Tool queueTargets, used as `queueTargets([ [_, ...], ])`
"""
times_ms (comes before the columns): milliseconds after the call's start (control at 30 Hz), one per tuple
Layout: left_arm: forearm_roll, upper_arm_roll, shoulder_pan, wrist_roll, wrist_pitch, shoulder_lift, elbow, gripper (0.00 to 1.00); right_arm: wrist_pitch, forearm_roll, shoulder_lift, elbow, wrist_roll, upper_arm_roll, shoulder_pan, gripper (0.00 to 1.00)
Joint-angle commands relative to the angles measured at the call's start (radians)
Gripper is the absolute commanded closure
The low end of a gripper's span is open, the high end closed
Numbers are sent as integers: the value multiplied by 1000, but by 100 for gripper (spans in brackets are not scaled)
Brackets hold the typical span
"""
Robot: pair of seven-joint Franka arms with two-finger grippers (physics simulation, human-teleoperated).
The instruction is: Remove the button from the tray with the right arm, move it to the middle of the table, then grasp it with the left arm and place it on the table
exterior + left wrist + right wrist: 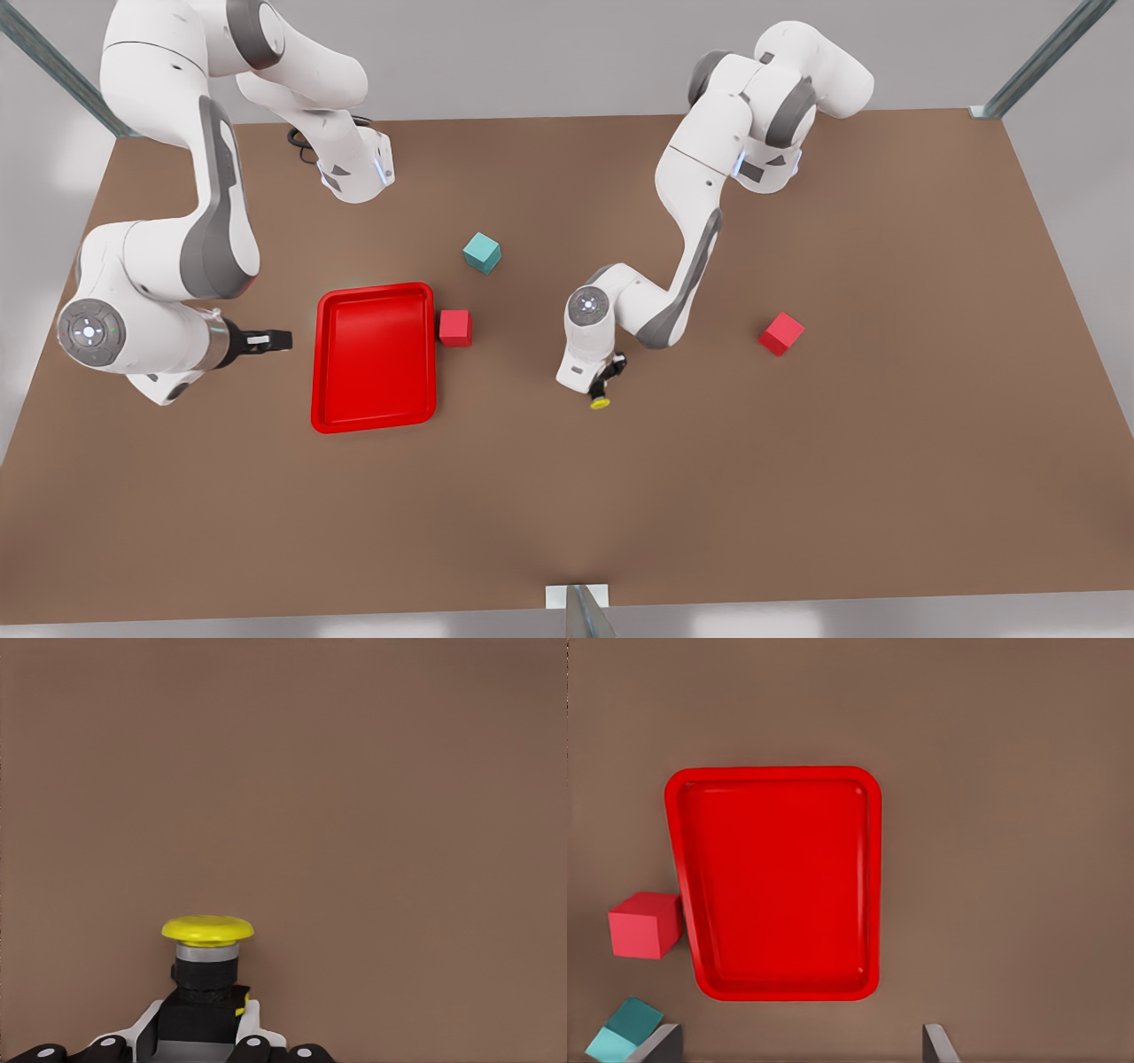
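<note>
Button is clamped in the left tool low over the worktop middle, ready to set down; right tool waits spread open beside the empty tray

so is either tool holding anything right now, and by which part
The left tool holds the button by its dark base, yellow cap pointing outward. The right tool, beside the tray, is open and holds nothing.

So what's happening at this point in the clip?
The left gripper holds the button low over the middle of the table, yellow cap pointing away from the fingers. The right gripper sits open beside the tray, at the front view's left, waiting. The tray has nothing in it.
</note>
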Motion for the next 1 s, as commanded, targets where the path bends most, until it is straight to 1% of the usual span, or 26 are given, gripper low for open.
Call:
queueTargets([
  [0, 66, 6, -2, -144, 7, -1, 2, 50, -11, 1, 0, 1, -13, 0, 4, 0],
  [167, 360, 10, 1, -636, 7, 0, 2, 50, -19, 3, 7, 0, -11, 0, 19, 0],
  [200, 365, 36, -4, -717, 6, 0, 2, 50, -19, -7, 8, 1, -13, 0, 27, 0],
  [300, 584, 36, -2, -1072, -3, 0, 3, 50, -19, -4, 8, 1, -13, 0, 30, 0],
  [433, 816, 36, -5, -1484, -100, 0, 2, 49, -42, -2, 11, 1, -13, 0, 32, 0],
  [567, 940, 36, -44, -1789, -241, 6, -5, 50, -65, -2, 13, 1, -13, 0, 33, 0],
  [733, 1189, 36, -51, -2353, -255, 61, -25, 50, -75, -1, 14, 0, -13, 0, 36, 0],
  [833, 1279, 36, -53, -2405, -292, 87, -29, 50, -75, 1, 20, 0, -13, 0, 50, 0],
  [967, 1439, 36, -50, -2339, -312, 118, -69, 50, -75, 1, 23, 0, -13, 0, 50, 0],
])
